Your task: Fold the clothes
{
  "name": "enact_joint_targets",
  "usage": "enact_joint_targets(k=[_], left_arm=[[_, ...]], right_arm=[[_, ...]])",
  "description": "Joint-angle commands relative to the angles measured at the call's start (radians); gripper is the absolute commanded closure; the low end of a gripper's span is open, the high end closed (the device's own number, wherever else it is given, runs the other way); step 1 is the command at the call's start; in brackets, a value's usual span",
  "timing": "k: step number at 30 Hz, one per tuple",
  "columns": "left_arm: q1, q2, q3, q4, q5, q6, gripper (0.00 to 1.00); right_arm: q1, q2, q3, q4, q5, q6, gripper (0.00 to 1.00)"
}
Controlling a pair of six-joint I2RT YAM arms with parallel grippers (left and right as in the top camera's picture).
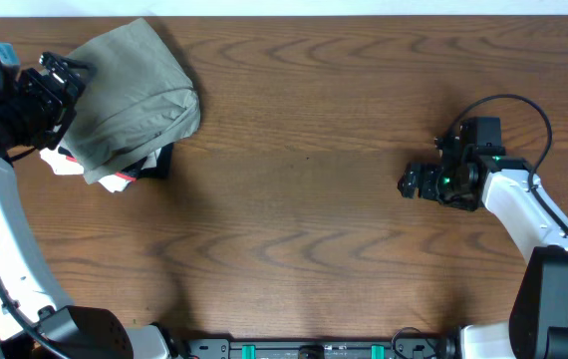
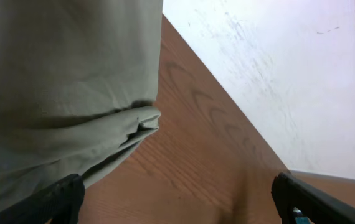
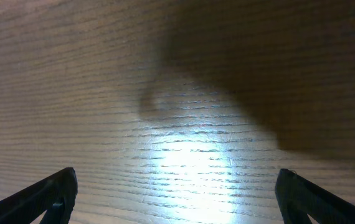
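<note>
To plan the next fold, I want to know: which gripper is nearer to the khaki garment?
Left. The left gripper is right beside the khaki garment; the right gripper is far off, across the table.

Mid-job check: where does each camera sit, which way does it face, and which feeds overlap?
Overhead: fixed above the table, looking straight down; shows the left arm, the right arm, and the khaki garment bundled by the left.
Left wrist: raised beside the garment, facing along the tabletop to its edge; the left fingers, open, frame the bottom corners.
Right wrist: close over bare tabletop; the right fingers, open, at the bottom corners.
Shared: overhead and left wrist both show the garment.
</note>
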Motion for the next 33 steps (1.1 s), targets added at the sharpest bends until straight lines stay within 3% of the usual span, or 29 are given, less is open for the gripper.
enact_joint_targets(k=[1,8,17,22,33], left_arm=[[-0.001,0.003,0.001,-0.002,-0.001,0.003,0.02],[-0.001,0.003,0.001,-0.002,-0.001,0.003,0.02],[-0.001,0.003,0.001,-0.002,-0.001,0.002,0.02],[-0.001,0.003,0.001,-0.002,-0.001,0.003,0.02],[-0.001,0.003,0.001,-0.002,-0.001,0.003,0.02]], right_arm=[[0.002,0.0,-0.004,0.004,-0.007,0.01,0.01],[0.024,-0.112,-0.01,-0.003,-0.002,0.01,0.01],[0.182,-0.643,-0.01,-0.002,-0.001,0.01,0.01],[0.251,-0.942,-0.01,0.035,0.114,-0.043,0.01],[0.211,-1.465,-0.133,0.052,0.189,-0.062,0.01]])
